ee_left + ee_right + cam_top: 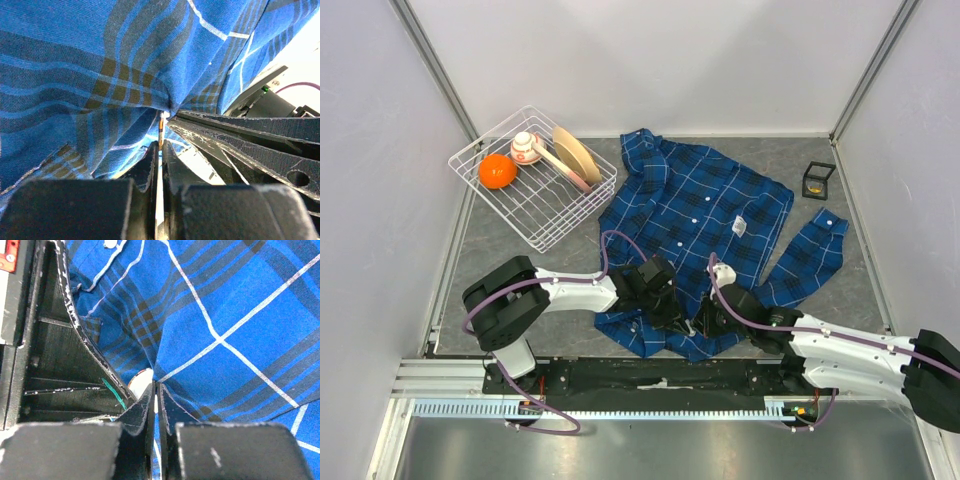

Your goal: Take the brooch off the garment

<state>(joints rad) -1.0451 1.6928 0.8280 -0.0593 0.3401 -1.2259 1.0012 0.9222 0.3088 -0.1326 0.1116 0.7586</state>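
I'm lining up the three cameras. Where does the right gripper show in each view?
Top external: right gripper, lower centre, at the near collar end of the shirt.
Left wrist: right gripper reaches in from the right, tips at centre.
Right wrist: right gripper at bottom centre, pinching fabric.
Shared landmark: the blue plaid shirt.

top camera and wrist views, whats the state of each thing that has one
blue plaid button-up shirt: spread front up, near collar end bunched up
left gripper: shut on a thin pin at a pucker in the cloth
right gripper: shut on a fold of the shirt
white wire rack: upright, holding an orange ball and dishes
small black box: apart from the shirt, too small to tell if open
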